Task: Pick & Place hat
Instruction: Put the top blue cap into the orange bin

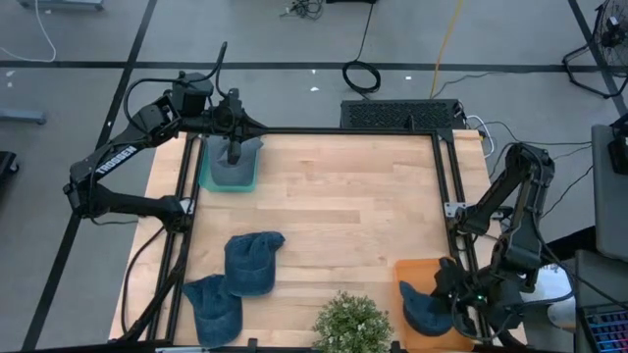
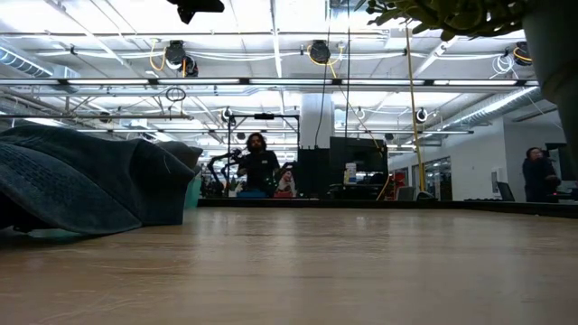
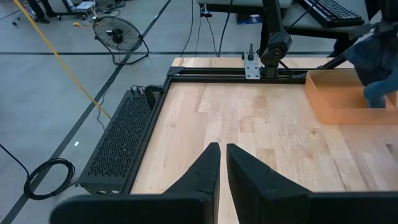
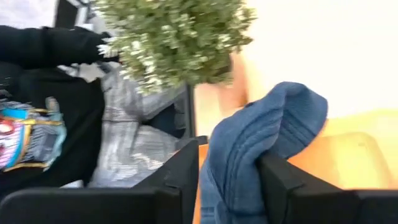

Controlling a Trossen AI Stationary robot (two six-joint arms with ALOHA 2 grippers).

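A blue cloth hat [image 4: 261,149] lies in the orange bin [image 1: 412,275] at the table's near right corner. My right gripper [image 4: 229,186] stands open around it, one finger on either side. The same hat [image 1: 422,312] shows in the high view beside that gripper [image 1: 453,300]. Two more blue hats [image 1: 253,261] [image 1: 213,308] lie flat on the wood near the left front edge. Another hat [image 1: 234,173] sits in a teal bin [image 1: 208,180] at the far left. My left gripper [image 1: 234,147] hangs shut above that bin and holds nothing. My right gripper has a bunched fold of the hat [image 4: 249,186] between its spread fingers, which slant down into the orange bin. The fold lies against one finger [image 4: 280,186]. A sliver of orange shows between it and the other finger. The hat rests on the bin.
A potted plant [image 1: 351,324] stands at the near edge, just left of the orange bin. A black frame rail [image 1: 446,186] runs along the table's sides. The middle of the wooden top [image 1: 343,196] is bare. People stand in the room behind [image 2: 260,162].
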